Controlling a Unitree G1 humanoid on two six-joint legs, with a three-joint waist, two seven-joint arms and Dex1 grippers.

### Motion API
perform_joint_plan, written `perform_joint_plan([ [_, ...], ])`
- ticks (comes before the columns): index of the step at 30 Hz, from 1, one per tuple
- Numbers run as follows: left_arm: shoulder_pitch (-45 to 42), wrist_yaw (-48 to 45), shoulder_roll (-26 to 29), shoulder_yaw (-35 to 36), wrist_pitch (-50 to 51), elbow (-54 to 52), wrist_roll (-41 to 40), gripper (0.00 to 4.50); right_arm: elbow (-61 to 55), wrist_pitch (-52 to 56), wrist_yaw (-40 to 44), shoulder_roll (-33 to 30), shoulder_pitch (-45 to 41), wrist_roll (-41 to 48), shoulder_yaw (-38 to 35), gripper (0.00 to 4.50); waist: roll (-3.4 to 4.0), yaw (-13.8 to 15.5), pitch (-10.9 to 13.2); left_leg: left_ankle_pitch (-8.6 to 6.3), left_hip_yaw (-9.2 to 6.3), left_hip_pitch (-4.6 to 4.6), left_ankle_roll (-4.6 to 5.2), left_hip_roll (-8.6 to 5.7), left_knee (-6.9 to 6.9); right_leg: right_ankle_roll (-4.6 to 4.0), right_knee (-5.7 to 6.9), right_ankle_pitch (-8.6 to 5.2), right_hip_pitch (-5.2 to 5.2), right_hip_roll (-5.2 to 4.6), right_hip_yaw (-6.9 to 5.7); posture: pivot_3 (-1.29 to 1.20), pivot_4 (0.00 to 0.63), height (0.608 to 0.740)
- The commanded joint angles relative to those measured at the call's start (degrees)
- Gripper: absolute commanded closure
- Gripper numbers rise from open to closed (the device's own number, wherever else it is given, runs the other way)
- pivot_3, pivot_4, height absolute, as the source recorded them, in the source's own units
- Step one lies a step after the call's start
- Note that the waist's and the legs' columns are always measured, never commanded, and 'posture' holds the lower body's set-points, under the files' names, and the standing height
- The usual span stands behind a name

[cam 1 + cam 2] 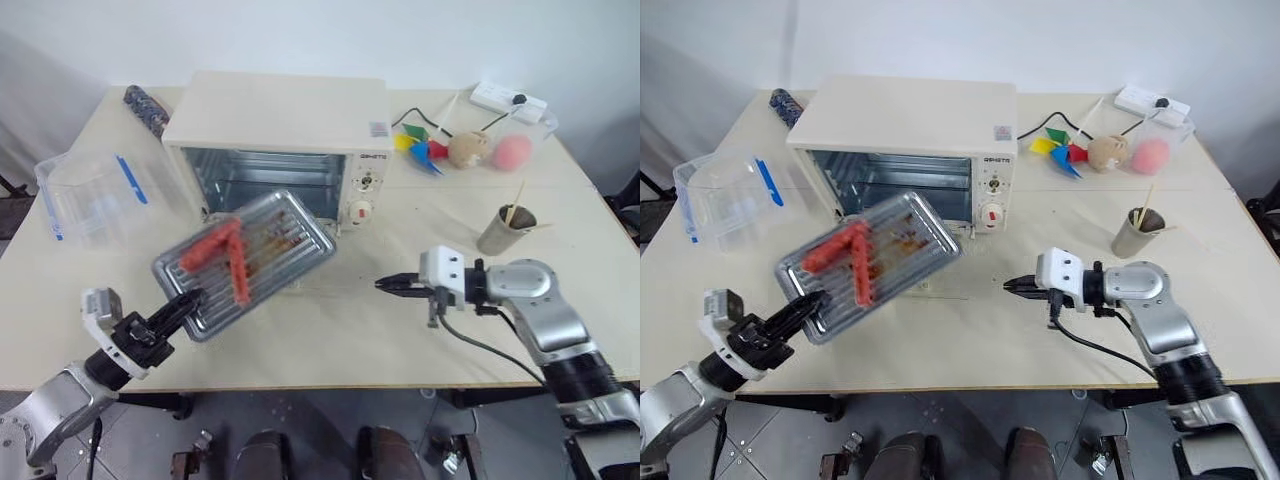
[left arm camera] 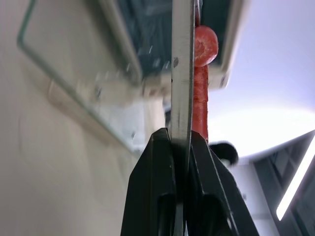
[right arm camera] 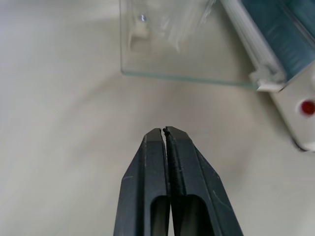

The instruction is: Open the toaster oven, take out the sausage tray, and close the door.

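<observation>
The cream-white toaster oven (image 1: 280, 110) stands at the back middle of the table, its cavity open. Its glass door (image 3: 197, 54) lies folded down flat on the table in front of it. A metal tray (image 1: 275, 235) with red sausages (image 1: 215, 245) hangs tilted in the air in front of the oven, above the door. My left gripper (image 1: 190, 300) is shut on the tray's near corner, the rim pinched between its fingers (image 2: 157, 167). My right gripper (image 1: 385, 285) is shut and empty, pointing left just over the table, to the right of the door.
A clear plastic container (image 1: 95, 195) with blue clips sits at the left. A metal cup (image 1: 507, 230) with sticks stands at the right. A pinwheel (image 1: 425, 150), a plush toy (image 1: 467, 150), a pink ball (image 1: 512, 152) and a power strip (image 1: 508, 98) lie at the back right.
</observation>
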Motion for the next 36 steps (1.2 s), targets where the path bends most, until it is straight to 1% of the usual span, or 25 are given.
perform_joint_plan([
  [1,2.84,0.11,-2.38,2.59,-2.82,-4.96,-1.92,4.5,3.57,-2.97,0.1,2.37,-2.2,-0.41,-0.15,4.46,0.0,-0.01,0.0,0.0,0.0,0.0,0.0,-0.01,0.0,0.0,-0.01,0.0,0.0,0.0,0.0,0.0,0.15,0.74],
  [6,9.43,-0.05,-5.76,4.64,-6.55,-9.45,-1.92,4.5,12.17,-7.14,0.77,6.33,-5.75,-2.48,1.02,4.46,0.01,-0.37,0.0,0.0,-0.01,0.0,0.0,0.02,0.02,-0.01,-0.06,0.0,0.04,0.03,0.0,0.0,0.15,0.74],
  [11,14.05,0.9,-9.57,6.55,-11.02,-12.94,-1.92,4.5,21.51,-11.62,0.1,10.09,-10.0,-4.17,1.32,4.46,0.02,-0.74,0.01,0.0,-0.01,-0.01,0.0,0.02,0.02,-0.02,-0.13,-0.01,0.07,0.03,0.0,0.0,0.15,0.74],
  [16,18.1,1.99,-13.92,8.11,-15.94,-15.92,-1.92,4.5,25.72,-14.62,1.93,12.43,-11.48,-4.34,1.63,4.46,0.02,-0.83,0.01,-0.01,-0.02,-0.02,-0.01,0.03,0.0,-0.02,-0.23,-0.01,0.1,0.04,0.01,0.0,0.15,0.74],
  [26,21.45,2.72,-19.24,10.0,-21.26,-17.99,-1.92,4.5,23.28,-12.61,4.03,14.64,-12.2,-1.57,0.31,4.46,0.03,-0.79,0.02,-0.02,0.01,-0.06,0.01,0.05,0.0,-0.03,-0.5,-0.02,0.16,0.08,0.03,0.0,0.15,0.74],
  [31,22.25,4.21,-21.86,12.14,-24.21,-18.5,-1.92,4.5,19.3,-8.99,4.56,15.33,-11.83,1.27,-0.67,4.46,0.03,-0.8,0.02,-0.03,0.01,-0.07,0.0,0.1,-0.01,-0.05,-0.54,-0.02,0.16,0.13,0.03,0.0,0.15,0.74],
  [36,22.22,6.33,-25.9,13.07,-26.0,-18.58,-1.92,4.5,14.8,-4.23,5.51,15.29,-11.08,3.49,-0.97,4.46,0.03,-0.79,0.02,-0.07,0.02,-0.08,0.02,0.1,-0.01,-0.05,-0.57,-0.02,0.16,0.13,0.03,0.0,0.15,0.74],
])
